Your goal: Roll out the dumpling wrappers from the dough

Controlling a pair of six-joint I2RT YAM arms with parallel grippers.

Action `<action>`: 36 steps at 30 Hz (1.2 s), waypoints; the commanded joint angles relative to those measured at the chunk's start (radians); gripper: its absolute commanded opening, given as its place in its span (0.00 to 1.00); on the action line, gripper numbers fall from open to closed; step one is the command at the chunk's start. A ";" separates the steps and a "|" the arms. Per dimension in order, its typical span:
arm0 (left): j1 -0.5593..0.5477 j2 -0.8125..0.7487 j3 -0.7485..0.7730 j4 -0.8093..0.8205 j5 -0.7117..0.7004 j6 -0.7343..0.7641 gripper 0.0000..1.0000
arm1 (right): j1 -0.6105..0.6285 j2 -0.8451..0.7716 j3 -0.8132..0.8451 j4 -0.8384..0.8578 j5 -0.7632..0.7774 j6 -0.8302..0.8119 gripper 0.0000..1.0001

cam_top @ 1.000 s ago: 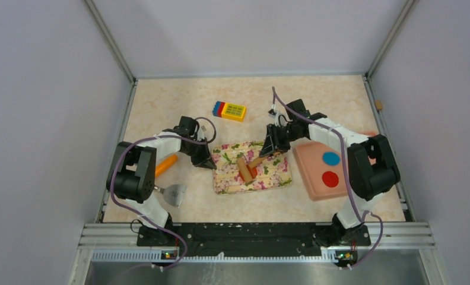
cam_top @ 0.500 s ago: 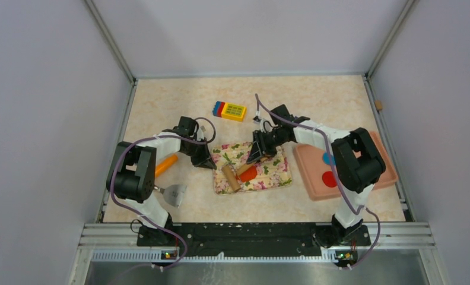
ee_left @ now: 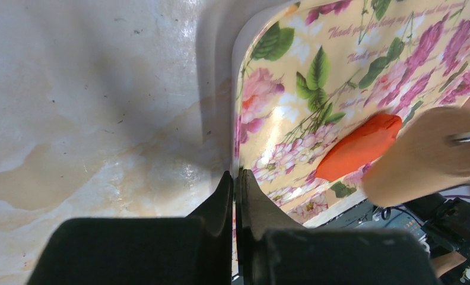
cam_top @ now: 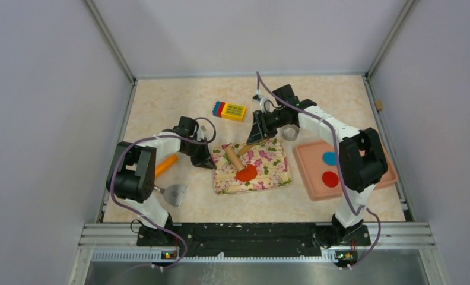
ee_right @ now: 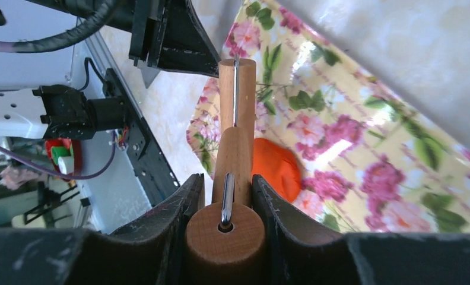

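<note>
From above, the dough (cam_top: 246, 173) lies as a flattened red-orange patch near the middle of the floral board (cam_top: 268, 178), touching the near end of the rolling pin (cam_top: 234, 157). The right jaws pinch the pin's far handle at the board's back edge, so the dough sits a pin's length away from them. The left jaws rest at the board's left edge, apart from the dough. A pink tray (cam_top: 316, 190) to the right of the board carries one red dumpling wrapper (cam_top: 330, 179) and a blue disc (cam_top: 329, 158). A metal ring (cam_top: 290, 132) sits on the counter (cam_top: 161, 113) just behind the tray.

In the left wrist view, the jaws are pressed together right at the board's (ee_left: 339, 59) pale rim. I cannot tell whether the rim is nipped between them. The dough (ee_left: 360, 148) lies farther in on the board, to the right, against the wooden pin (ee_left: 428, 151).

In the right wrist view, the jaws are clamped on either side of the pin's round handle (ee_right: 224, 234). The roller (ee_right: 234, 160) runs straight away from them. The dough (ee_right: 275, 166) lies on the board (ee_right: 363, 119) just ahead of the jaws, tight against the roller's right side.
</note>
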 commanded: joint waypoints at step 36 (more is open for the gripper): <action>0.007 0.083 0.133 -0.010 -0.105 0.058 0.00 | -0.241 -0.052 -0.163 -0.167 0.572 -0.175 0.00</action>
